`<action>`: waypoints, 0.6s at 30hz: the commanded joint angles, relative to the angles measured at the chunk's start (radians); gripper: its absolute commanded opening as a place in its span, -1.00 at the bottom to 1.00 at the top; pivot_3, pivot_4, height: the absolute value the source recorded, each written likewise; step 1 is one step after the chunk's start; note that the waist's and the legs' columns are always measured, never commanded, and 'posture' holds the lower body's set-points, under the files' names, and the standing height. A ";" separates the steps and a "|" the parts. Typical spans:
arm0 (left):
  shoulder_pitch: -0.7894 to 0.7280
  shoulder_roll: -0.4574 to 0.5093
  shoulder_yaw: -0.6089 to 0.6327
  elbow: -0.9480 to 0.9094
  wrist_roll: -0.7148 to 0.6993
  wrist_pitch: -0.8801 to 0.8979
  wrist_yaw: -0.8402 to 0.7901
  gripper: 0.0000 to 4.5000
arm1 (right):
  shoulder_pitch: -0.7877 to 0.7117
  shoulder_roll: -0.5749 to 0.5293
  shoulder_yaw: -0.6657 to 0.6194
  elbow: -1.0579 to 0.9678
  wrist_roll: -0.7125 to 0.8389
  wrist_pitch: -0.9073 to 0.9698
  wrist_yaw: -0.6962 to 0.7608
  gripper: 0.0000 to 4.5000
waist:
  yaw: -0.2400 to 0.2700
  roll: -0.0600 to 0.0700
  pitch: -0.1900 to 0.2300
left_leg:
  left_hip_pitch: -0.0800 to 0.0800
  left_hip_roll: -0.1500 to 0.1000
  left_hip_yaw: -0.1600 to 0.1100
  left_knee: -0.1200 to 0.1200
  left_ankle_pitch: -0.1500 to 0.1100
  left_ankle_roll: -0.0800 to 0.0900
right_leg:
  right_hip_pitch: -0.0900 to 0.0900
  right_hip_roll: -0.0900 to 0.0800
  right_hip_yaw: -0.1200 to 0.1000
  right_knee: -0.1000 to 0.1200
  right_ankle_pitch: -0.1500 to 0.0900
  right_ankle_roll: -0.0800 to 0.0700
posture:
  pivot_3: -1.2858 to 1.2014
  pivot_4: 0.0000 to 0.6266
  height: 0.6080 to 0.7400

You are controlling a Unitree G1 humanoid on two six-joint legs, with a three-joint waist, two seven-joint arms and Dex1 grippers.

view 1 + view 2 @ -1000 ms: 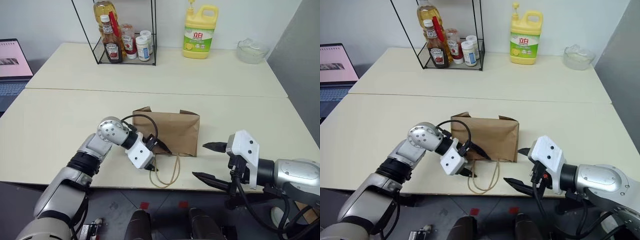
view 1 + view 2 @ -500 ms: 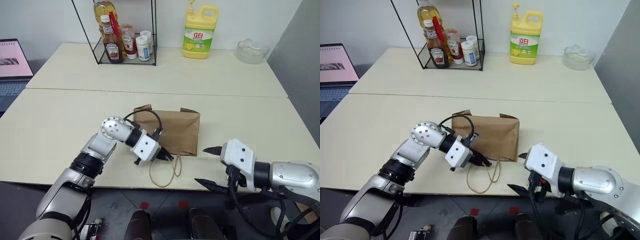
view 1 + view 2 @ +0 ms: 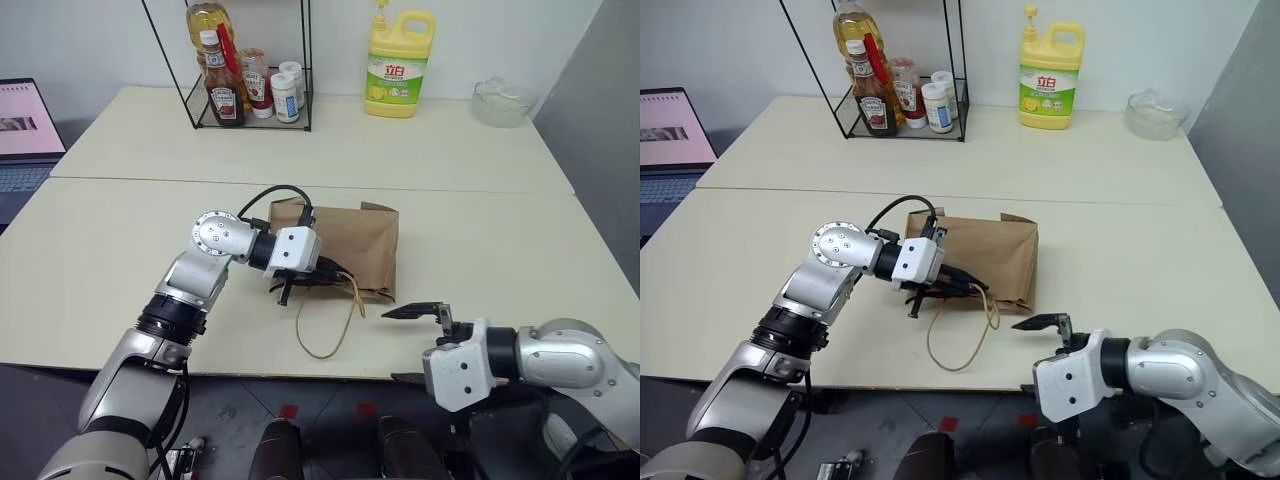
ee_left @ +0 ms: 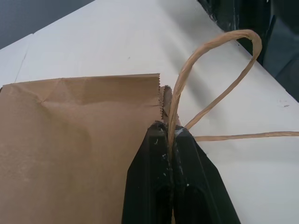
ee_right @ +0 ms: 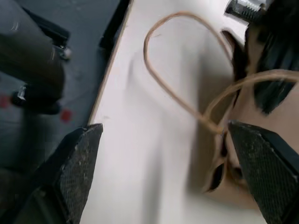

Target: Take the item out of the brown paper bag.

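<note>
Brown kraft paper, creased, makes the brown paper bag [image 3: 345, 248], which lies on its side on the pale table [image 3: 110, 260] with its mouth toward the robot and its two cord handles trailing to the table edge. What has changed within the last second is the left gripper [image 3: 335, 279]: a second ago its black fingers stood apart just at the bag's mouth, and now they are pressed together on one tan cord handle [image 4: 205, 56] — the left wrist view shows the cord running between the shut fingertips, right at the serrated paper rim. The hand has also come up a little and rolled, so the near edge of the bag looks slightly lifted. The other loop [image 3: 325, 330] still rests slack on the table. The right gripper [image 3: 412, 345] has meanwhile sunk lower and turned over near the front edge of the table; its fingers stand wide apart and hold nothing, and in its wrist view they frame the loop and the bag's mouth. The item itself I cannot see in any view; I judge it is still inside the bag. So the task is at an early step: the bag is now held by the left side, and this probably prepares the opening for the free right gripper to reach in.
</note>
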 commanded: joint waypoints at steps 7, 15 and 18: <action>0.006 -0.008 0.027 0.010 -0.002 -0.039 0.005 -0.98 | 0.014 0.095 0.051 0.133 -0.148 -0.353 0.030 1.00 | 0.002 0.000 0.000 | 0.000 0.000 0.000 0.000 0.000 0.000 | 0.001 0.000 0.000 0.000 0.000 0.000 | 0.03 -0.52 1.00; 0.005 -0.014 0.026 0.024 0.000 -0.050 0.008 -0.98 | 0.046 0.145 0.049 0.143 -0.167 -0.395 0.054 1.00 | 0.000 0.000 0.000 | 0.008 0.000 0.000 0.000 0.000 0.000 | 0.008 0.000 0.000 0.000 0.000 0.000 | 0.03 -0.52 1.00; 0.003 -0.021 0.023 0.026 0.001 -0.050 0.008 -0.98 | -0.021 0.209 0.082 0.185 -0.207 -0.391 0.075 1.00 | -0.001 0.000 0.000 | 0.011 0.000 0.000 0.000 0.000 0.000 | 0.011 0.000 0.000 0.000 0.000 0.000 | 0.03 -0.52 1.00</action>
